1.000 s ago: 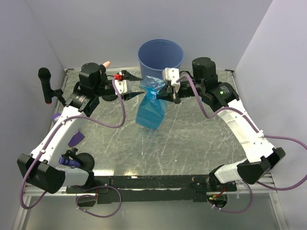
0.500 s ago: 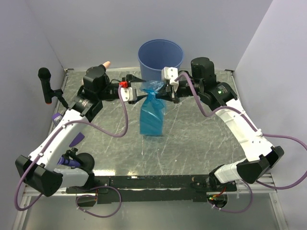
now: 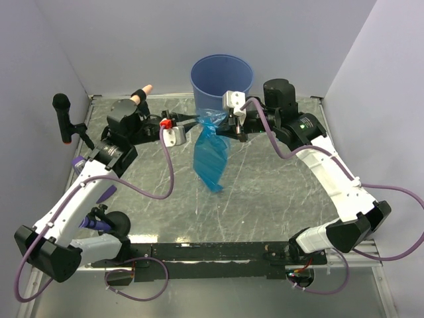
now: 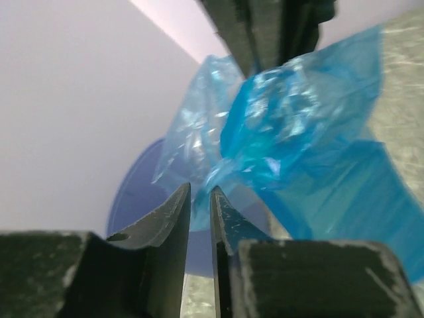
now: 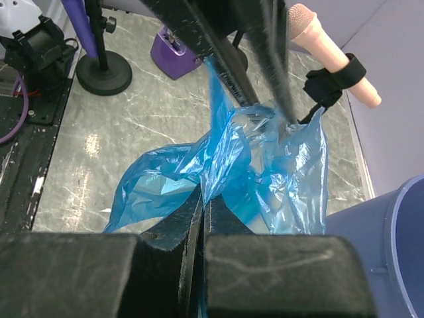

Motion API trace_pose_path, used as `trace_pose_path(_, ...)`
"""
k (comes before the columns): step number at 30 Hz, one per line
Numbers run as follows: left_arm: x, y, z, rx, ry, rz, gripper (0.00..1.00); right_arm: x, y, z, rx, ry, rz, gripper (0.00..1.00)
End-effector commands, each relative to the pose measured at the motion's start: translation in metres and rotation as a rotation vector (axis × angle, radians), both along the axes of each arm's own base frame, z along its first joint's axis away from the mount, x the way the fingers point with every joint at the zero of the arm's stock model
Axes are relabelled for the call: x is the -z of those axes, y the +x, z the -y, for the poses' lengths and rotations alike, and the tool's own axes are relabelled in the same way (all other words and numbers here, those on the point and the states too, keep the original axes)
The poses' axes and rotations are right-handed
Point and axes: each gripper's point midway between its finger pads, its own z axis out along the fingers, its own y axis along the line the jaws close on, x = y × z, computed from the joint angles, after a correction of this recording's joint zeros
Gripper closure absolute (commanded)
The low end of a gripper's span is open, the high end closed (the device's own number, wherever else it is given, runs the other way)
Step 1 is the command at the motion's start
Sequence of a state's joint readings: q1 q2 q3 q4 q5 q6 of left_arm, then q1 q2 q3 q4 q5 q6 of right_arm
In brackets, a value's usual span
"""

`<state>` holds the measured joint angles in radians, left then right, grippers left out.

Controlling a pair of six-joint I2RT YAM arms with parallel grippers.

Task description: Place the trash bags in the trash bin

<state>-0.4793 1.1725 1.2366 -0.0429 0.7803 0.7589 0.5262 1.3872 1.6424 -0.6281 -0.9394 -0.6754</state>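
Observation:
A translucent bright-blue trash bag (image 3: pixel 211 156) hangs over the table just in front of the round blue trash bin (image 3: pixel 222 78). My right gripper (image 3: pixel 224 128) is shut on the bag's bunched top; the right wrist view shows the film pinched between its closed jaws (image 5: pixel 203 199). My left gripper (image 3: pixel 193 119) reaches in from the left at the same height. Its jaws (image 4: pixel 199 189) stand a narrow slit apart, tips right at the bag's left flap (image 4: pixel 192 142). The trash bin (image 4: pixel 142 199) shows behind them.
A black microphone on a stand (image 3: pixel 61 106) is at the far left, and a pink-tipped one (image 3: pixel 143 91) lies behind my left arm. A purple item (image 3: pixel 106 191) and a black round stand base (image 3: pixel 114 221) sit near the left arm. Grey walls enclose three sides.
My left gripper's jaws have narrowed from wide apart to a slit at the bag's top. The bag has swung and twisted, its lower end now hanging to a point. The right gripper has held still.

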Motion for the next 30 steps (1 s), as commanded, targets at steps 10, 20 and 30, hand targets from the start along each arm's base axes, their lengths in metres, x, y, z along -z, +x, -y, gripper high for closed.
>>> trace_pose_path(10, 0.008, -0.018, 0.021, 0.212, 0.091, -0.062, 0.66, -0.010, 0.005, -0.002, -0.007, 0.031, 0.033, 1.00)
trace_pose_path(20, 0.019, -0.005, 0.008, 0.186, 0.169, -0.167, 0.99, -0.002, 0.015, 0.022, 0.026, -0.022, 0.033, 1.00)
trace_pose_path(30, 0.010, 0.023, -0.021, 0.082, 0.174, -0.138, 0.99, 0.000, 0.025, 0.049, 0.101, -0.019, 0.031, 1.00)
